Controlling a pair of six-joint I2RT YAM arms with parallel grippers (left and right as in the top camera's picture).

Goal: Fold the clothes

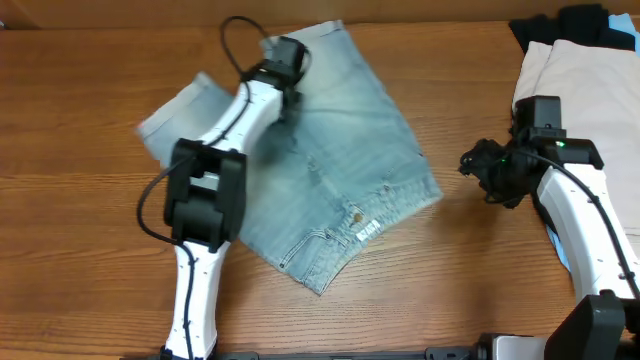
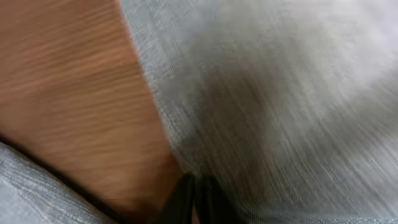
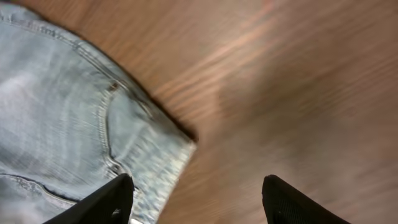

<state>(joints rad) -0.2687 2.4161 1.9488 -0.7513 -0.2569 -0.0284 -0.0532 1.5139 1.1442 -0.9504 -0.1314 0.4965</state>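
Overhead view: denim shorts lie flat on the wooden surface, centre-left of frame. The waistband faces the lower right. One leg runs to the left edge of the garment and the other to the top of the frame. The metal button and a small white label show near the waistband.

Left arm reaches up across the shorts to the fork between the two legs. Left wrist view is heavily blurred. The left claw shows only as two dark fingers close together at the bottom edge, with denim right against them. Cannot tell if cloth is pinched between them.

Right claw sits right of centre in the overhead view, over bare wood just beside the waistband corner. Its fingers are wide apart and hold nothing. Its wrist view shows a stitched pocket at the left.

A beige garment and a black garment lie at the upper right, well apart from the shorts.
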